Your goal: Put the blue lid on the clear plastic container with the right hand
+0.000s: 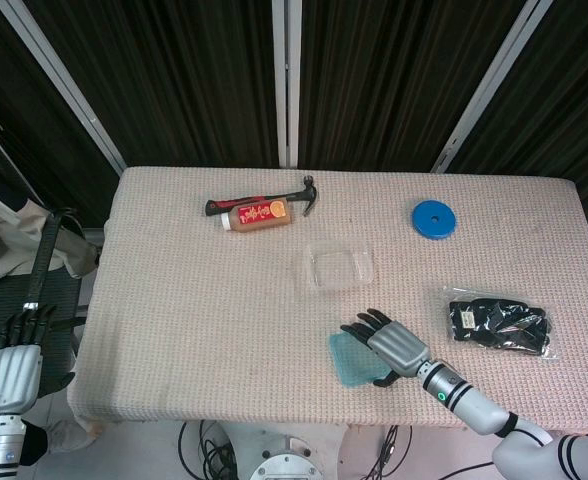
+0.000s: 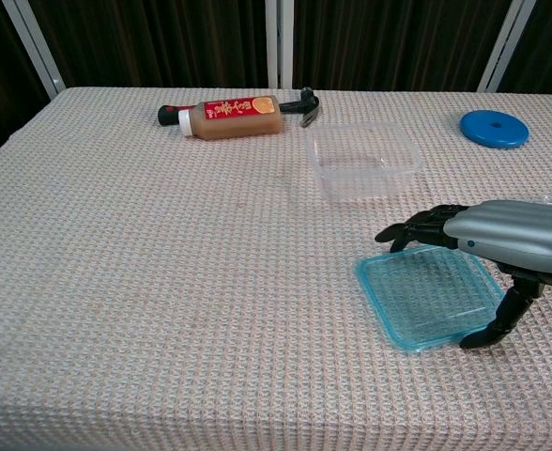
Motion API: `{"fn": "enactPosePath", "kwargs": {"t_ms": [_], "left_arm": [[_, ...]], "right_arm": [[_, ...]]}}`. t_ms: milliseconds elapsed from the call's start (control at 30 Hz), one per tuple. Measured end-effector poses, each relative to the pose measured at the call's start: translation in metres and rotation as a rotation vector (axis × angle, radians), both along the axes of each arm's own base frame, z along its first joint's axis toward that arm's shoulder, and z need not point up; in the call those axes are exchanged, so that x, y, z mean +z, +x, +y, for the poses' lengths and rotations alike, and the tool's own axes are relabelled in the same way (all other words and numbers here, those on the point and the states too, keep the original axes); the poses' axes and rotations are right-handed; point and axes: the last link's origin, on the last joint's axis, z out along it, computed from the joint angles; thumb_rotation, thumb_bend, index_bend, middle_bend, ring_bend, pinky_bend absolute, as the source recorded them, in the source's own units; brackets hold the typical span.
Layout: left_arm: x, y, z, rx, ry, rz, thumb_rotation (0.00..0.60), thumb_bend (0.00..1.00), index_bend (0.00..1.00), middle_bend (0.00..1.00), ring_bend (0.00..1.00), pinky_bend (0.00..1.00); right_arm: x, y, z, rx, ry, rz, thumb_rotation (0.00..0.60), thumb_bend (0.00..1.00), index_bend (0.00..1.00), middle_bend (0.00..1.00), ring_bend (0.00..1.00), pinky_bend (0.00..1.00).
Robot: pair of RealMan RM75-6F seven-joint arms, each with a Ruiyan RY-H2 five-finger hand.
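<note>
My right hand (image 2: 501, 246) arches over the blue lid (image 2: 428, 299): fingers (image 2: 417, 228) spread past its far edge, thumb at near corner, closing to pinch. Clear plastic container (image 2: 364, 159) sits just beyond fingertips.

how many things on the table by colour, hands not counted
Blue: 2, the lid and the disc
Clear: 1, the container
Brown: 1, the bottle
Black: 2, the hammer and the bagged gloves
Total: 6
</note>
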Motion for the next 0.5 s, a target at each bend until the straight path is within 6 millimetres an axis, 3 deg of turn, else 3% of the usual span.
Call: {"fn": "enactPosePath", "kwargs": {"t_ms": [233, 367, 500], "left_arm": [[0.001, 0.002, 0.001, -0.007, 0.001, 0.003, 0.600, 0.00, 0.06, 0.04, 0.00, 0.00], [0.002, 0.004, 0.002, -0.015, 0.000, 0.000, 0.600, 0.00, 0.06, 0.04, 0.00, 0.00], [0.001, 0.006, 0.002, -0.014, -0.003, -0.002, 0.600, 0.00, 0.06, 0.04, 0.00, 0.00]], "right_arm": [[0.027, 0.012, -0.011, 0.016, -0.059, -0.034, 0.600, 0.30, 0.00, 0.32, 0.00, 0.00], [0.054, 0.030, -0.034, 0.031, -0.132, -0.060, 0.600, 0.30, 0.00, 0.32, 0.00, 0.00], [0.066, 0.049, -0.059, 0.026, -0.169, -0.067, 0.600, 0.30, 0.00, 0.32, 0.00, 0.00]]}}
